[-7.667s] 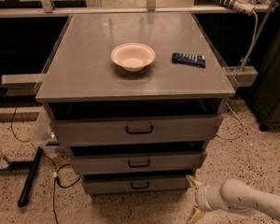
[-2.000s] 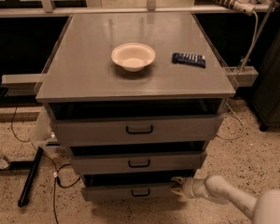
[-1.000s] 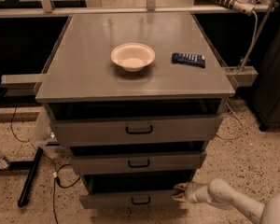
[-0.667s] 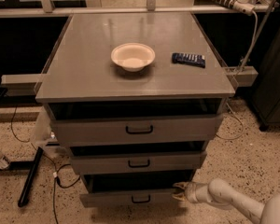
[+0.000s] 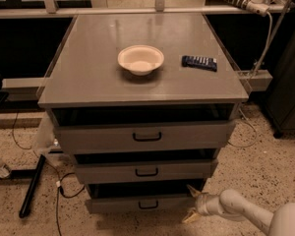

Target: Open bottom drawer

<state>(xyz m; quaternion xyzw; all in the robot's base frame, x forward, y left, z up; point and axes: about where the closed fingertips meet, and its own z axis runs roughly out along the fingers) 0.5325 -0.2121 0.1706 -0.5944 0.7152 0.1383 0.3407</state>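
The bottom drawer (image 5: 113, 204) is the lowest and narrowest of three grey fronts of the cabinet, with a small black loop handle (image 5: 148, 205) at its centre. It stands pulled forward, with a dark gap above it. My gripper (image 5: 191, 203) is at the right end of this drawer front, low near the floor, on a white arm (image 5: 246, 213) coming in from the lower right. Its two pale fingers are spread apart, one above and one below the drawer front's end. It holds nothing.
The middle drawer (image 5: 187, 170) and top drawer (image 5: 88, 137) stand slightly out above. A white bowl (image 5: 140, 59) and a dark remote (image 5: 199, 62) lie on the cabinet top (image 5: 88, 77). A black pole (image 5: 32, 186) and cables lie on the speckled floor at the left.
My gripper came down to the bottom drawer's right end. The drawer front has slid forward and the gap above it has widened.
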